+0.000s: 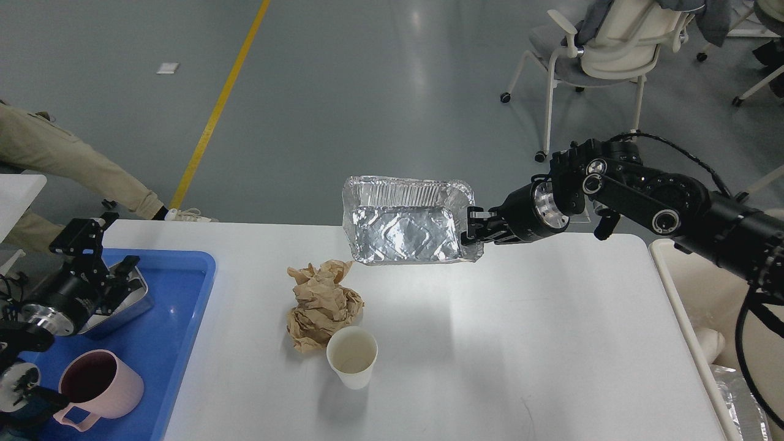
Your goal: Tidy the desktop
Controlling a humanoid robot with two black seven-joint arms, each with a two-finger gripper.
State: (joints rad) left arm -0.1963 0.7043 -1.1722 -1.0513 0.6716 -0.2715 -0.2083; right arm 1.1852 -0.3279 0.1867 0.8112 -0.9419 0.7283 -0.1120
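The white desktop fills the lower view. My right gripper is shut on the right rim of a crumpled foil tray and holds it tilted above the table's far edge. A crumpled brown paper wad lies left of centre, with a white paper cup standing upright just in front of it. My left gripper is open and empty over the blue tray, above a metal container.
A pink mug stands in the blue tray at the front left. A cream bin with foil and white trash in it stands at the table's right end. A chair and a person's legs are beyond the table.
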